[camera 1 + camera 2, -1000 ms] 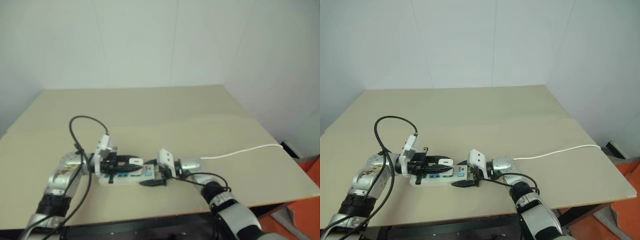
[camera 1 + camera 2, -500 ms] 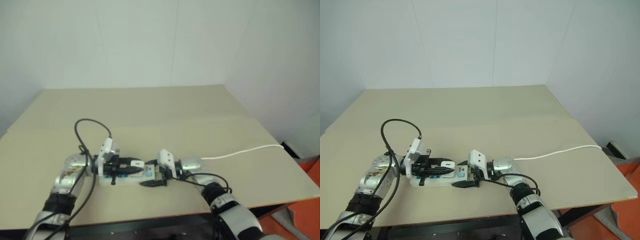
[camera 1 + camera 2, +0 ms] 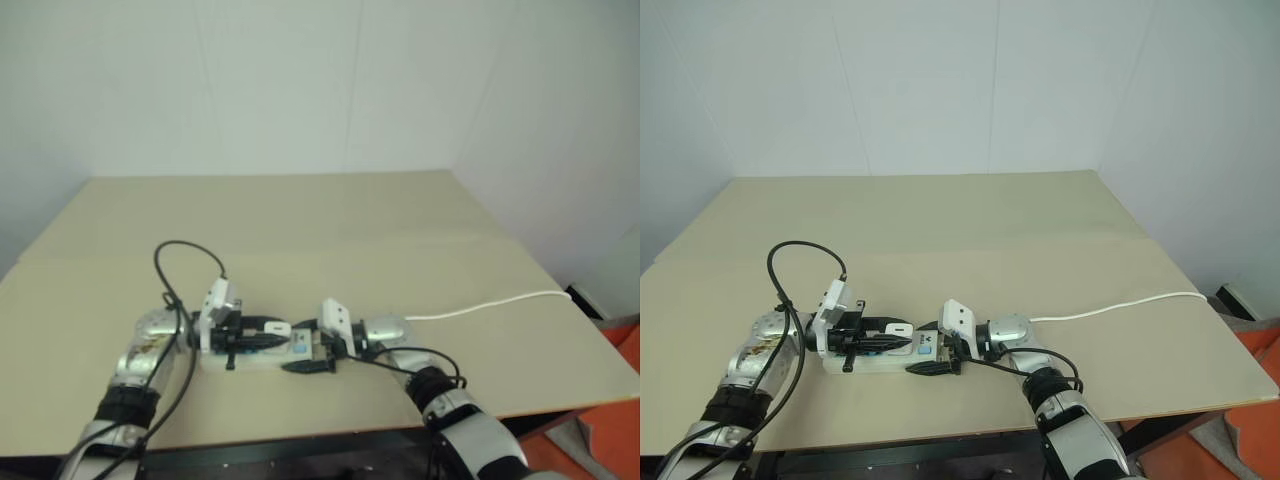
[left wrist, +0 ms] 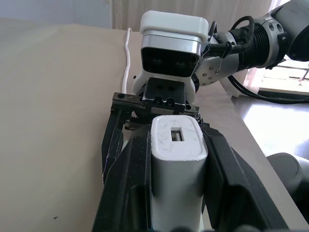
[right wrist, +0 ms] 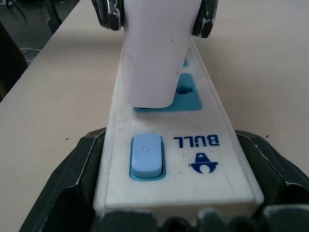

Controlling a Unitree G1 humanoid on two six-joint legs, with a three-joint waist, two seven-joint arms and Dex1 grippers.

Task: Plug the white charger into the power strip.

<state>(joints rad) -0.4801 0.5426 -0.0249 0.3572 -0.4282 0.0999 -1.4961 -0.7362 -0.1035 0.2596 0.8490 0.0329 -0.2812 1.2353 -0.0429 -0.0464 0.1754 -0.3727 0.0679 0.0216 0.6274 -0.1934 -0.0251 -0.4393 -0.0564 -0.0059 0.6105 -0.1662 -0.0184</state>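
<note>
A plain beige tabletop [image 3: 990,220] meets white walls. At lower centre of the head views, the long white plastic power strip [image 5: 169,145] lies clamped at its switch end by the right gripper [image 3: 932,354]. The left gripper [image 4: 176,159] is clamped on the small white boxy charger [image 4: 177,169], at the strip's blue sockets.

A bare test room or lab: plain white walls [image 3: 940,90] close around one beige table [image 3: 970,220].
</note>
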